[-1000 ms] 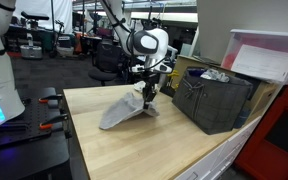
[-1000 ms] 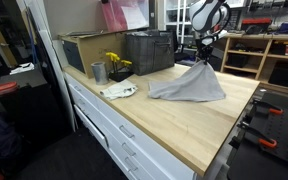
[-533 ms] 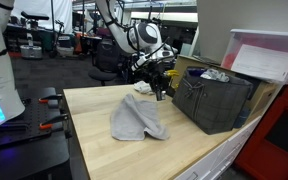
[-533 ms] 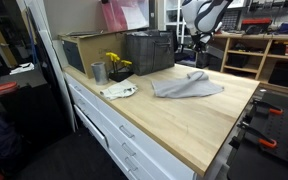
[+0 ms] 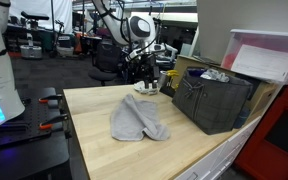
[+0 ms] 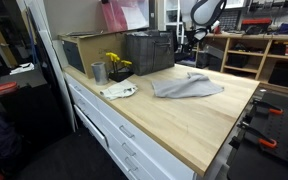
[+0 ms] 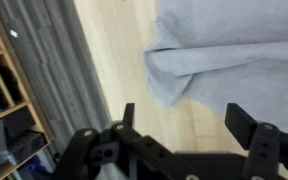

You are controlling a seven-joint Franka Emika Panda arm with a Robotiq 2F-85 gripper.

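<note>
Since the two fingers stand far apart in the wrist view w/ only bare wood between them, the pincer is wide and holds nothing. It hangs in the air, not touching anything. The grey cloth lies flat but crumpled on the wooden desk, below the pincer and a bit to one side. In the wrist view the cloth fills the top right, beyond the fingertips, and a rounded fold of it comes nearest to the pincer. In both exterior views the pincer shows behind the cloth, about halfway along its width, approx. over its edge, not over its middle. The cloth runs w/ its long axis from its end on the bag side away towards the free desk edge, so most of it lies off to one side of the pincer. A dark bag stands on the desk just beside the pincer, near the cloth but apart from it. The other arm here stands farther from the cloth, so no other is nearer.
</note>
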